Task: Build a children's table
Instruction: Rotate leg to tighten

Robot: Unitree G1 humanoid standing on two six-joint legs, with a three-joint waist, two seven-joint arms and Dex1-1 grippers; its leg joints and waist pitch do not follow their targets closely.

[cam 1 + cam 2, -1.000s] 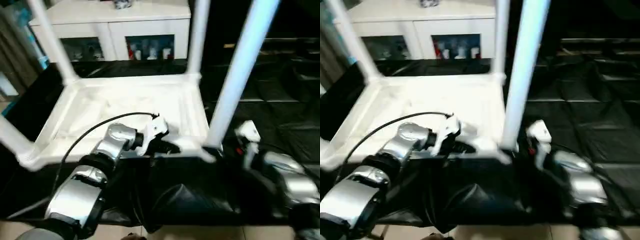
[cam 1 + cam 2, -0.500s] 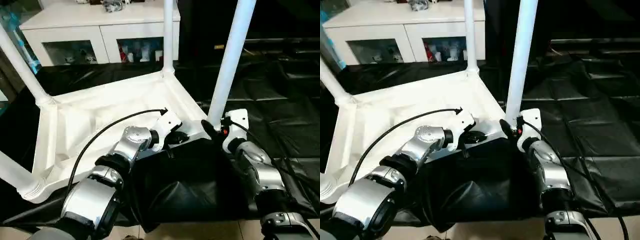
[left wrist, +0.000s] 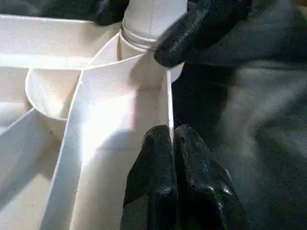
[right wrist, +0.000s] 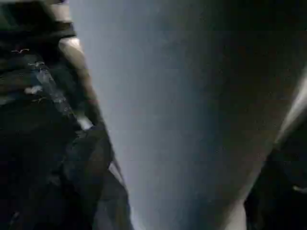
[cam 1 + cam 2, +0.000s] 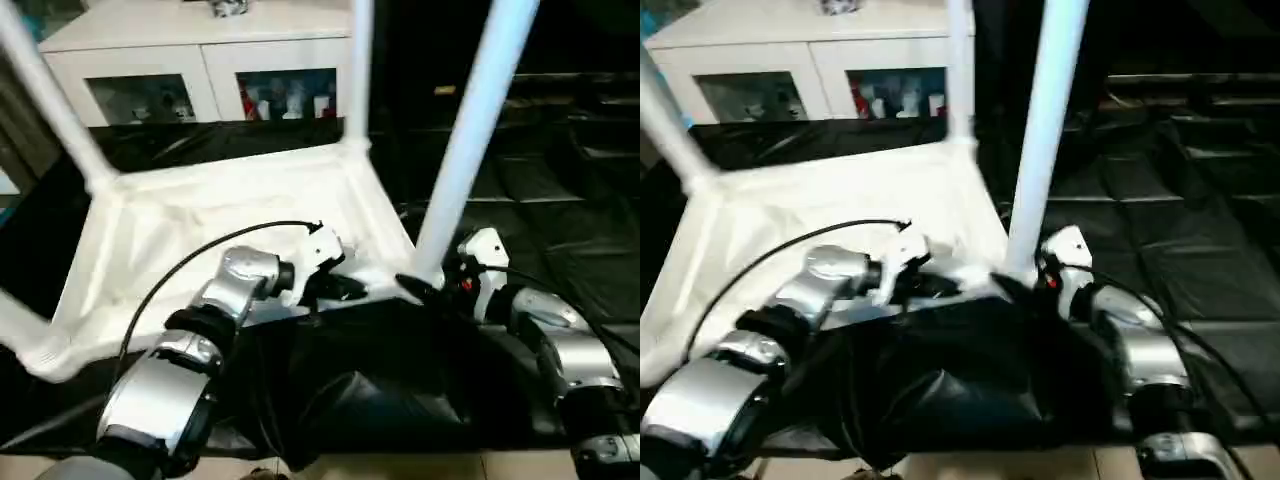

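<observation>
While the left gripper [image 3: 170, 143] is pinching the children's table [image 5: 230, 215] rim, its upright leg [image 5: 470, 140] is being clasped just ahead by the right gripper [image 5: 425, 290].

White children's table [image 5: 200, 215], black work table [image 5: 560, 180], white cabinet [image 5: 200, 50]

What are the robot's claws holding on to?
Both hold the upside-down children's table. The left claw pinches the thin rim wall near a corner. The right claw grips the base of the leg there.
</observation>
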